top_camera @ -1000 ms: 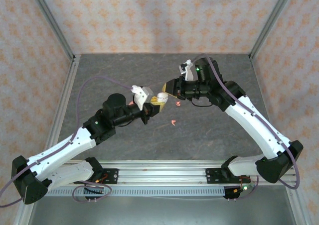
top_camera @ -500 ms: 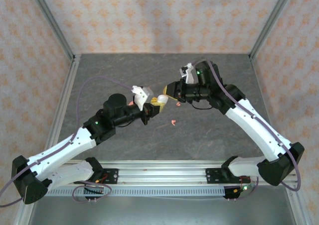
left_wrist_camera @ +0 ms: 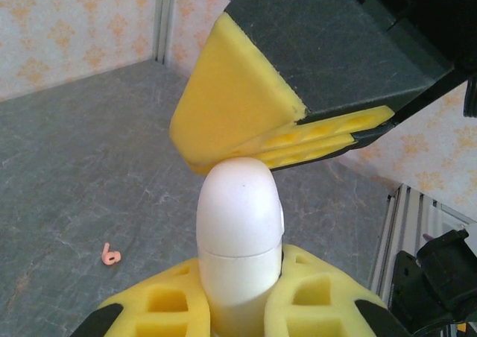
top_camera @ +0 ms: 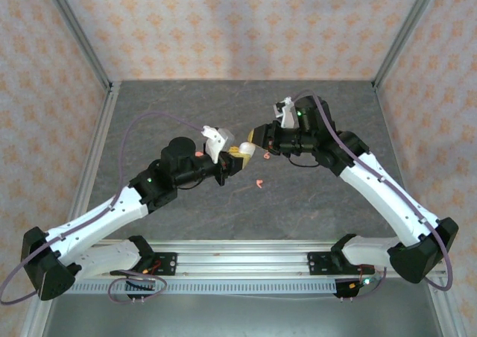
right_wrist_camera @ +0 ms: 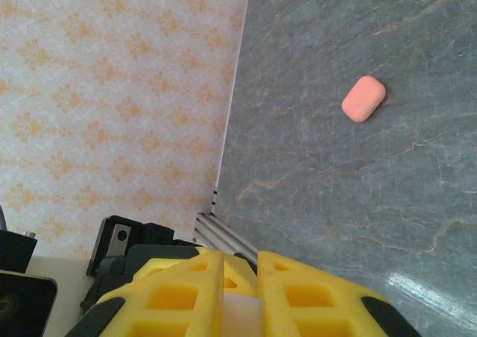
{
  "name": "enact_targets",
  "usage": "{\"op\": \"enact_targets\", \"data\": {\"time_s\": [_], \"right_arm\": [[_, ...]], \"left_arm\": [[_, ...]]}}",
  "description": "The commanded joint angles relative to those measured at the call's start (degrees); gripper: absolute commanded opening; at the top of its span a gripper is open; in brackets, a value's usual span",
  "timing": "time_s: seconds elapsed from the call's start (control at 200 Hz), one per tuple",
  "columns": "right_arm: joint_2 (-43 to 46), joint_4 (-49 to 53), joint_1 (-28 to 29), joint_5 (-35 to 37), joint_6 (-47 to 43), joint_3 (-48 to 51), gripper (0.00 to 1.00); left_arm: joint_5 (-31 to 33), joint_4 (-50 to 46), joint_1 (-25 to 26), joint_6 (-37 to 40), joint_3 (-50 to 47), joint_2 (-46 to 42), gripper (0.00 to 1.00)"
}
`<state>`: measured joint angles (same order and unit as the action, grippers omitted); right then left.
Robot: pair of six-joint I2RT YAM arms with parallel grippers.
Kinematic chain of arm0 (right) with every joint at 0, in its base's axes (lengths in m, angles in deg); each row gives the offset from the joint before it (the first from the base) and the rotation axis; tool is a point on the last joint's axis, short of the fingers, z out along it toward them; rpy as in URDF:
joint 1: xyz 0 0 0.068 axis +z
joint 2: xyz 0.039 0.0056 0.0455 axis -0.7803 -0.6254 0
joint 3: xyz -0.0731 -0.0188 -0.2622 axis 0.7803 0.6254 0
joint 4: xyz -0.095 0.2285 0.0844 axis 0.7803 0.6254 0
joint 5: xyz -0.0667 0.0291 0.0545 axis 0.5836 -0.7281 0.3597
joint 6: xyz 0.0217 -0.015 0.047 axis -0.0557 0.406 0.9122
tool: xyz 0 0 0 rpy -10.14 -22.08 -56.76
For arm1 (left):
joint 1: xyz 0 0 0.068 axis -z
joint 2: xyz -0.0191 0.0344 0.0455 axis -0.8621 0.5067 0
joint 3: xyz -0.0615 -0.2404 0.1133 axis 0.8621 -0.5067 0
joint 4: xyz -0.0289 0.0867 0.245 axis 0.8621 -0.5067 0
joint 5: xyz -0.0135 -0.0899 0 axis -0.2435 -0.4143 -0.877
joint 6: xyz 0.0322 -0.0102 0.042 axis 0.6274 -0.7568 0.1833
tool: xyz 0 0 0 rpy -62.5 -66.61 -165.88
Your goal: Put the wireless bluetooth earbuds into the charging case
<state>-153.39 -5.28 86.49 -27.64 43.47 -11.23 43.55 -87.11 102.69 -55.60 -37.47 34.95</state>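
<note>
One white case [left_wrist_camera: 238, 240], one pink case [right_wrist_camera: 364, 98], two pink earbuds [top_camera: 258, 184]. My left claw [left_wrist_camera: 240, 285] clamps the white case; my right claw [right_wrist_camera: 240, 261], reaching in from two o'clock, pinches a white bit [right_wrist_camera: 240, 313].

Soft, even light is falling from above, casting only faint shadows on the grey table [top_camera: 298, 203]. A glare patch is shining at the right wrist view's lower right; the near white case [left_wrist_camera: 238, 225] is perhaps blurring slightly.
</note>
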Motion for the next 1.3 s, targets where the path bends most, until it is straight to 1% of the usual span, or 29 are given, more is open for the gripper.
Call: {"op": "enact_targets", "data": {"time_s": [0.0,0.125,0.19,0.35,0.405,0.475,0.595,0.701,0.841,1.111,1.296], "right_arm": [[0.7,4.4,1.9,-0.9,-1.7,0.4,0.18],[1.8,6.2,1.8,3.0,-3.6,-1.6,0.18],[2.0,8.5,1.4,7.9,-4.8,-3.1,0.19],[9.2,10.4,-1.0,22.5,-5.8,-3.8,0.2],[11.2,9.8,-1.8,25.6,-6.3,-3.3,0.2],[12.9,9.4,-2.3,27.6,-6.9,-2.8,0.22],[12.9,10.6,-2.8,28.0,-7.9,-2.4,0.24],[11.9,10.6,-2.7,26.5,-7.6,-1.1,0.25],[10.7,9.9,-2.8,25.1,-7.2,0.3,0.26],[7.9,10.1,-3.5,23.6,-6.8,1.3,0.27],[6.4,8.3,-4.7,21.4,-5.1,3.6,0.28]], "left_arm": [[1.5,4.8,-0.2,-1.0,4.4,0.0,0.0],[3.4,3.6,-0.2,-1.6,4.5,0.0,0.0],[4.2,3.5,-0.2,-2.6,4.2,0.1,0.0],[5.2,2.3,-0.4,-3.9,3.3,0.2,0.0],[5.6,2.3,-0.7,-4.3,2.8,0.2,0.0],[6.1,2.4,-1.0,-5.1,2.3,0.3,0.0],[6.2,1.9,-2.6,-7.0,2.2,1.7,0.0],[4.2,1.4,-4.9,-8.9,3.1,4.4,0.0],[1.8,-1.6,-8.4,-10.9,6.4,9.8,0.0],[-3.0,-11.4,-15.7,-11.8,14.5,25.5,0.0],[-5.0,-15.9,-18.0,-12.7,20.7,36.8,0.0]]}}
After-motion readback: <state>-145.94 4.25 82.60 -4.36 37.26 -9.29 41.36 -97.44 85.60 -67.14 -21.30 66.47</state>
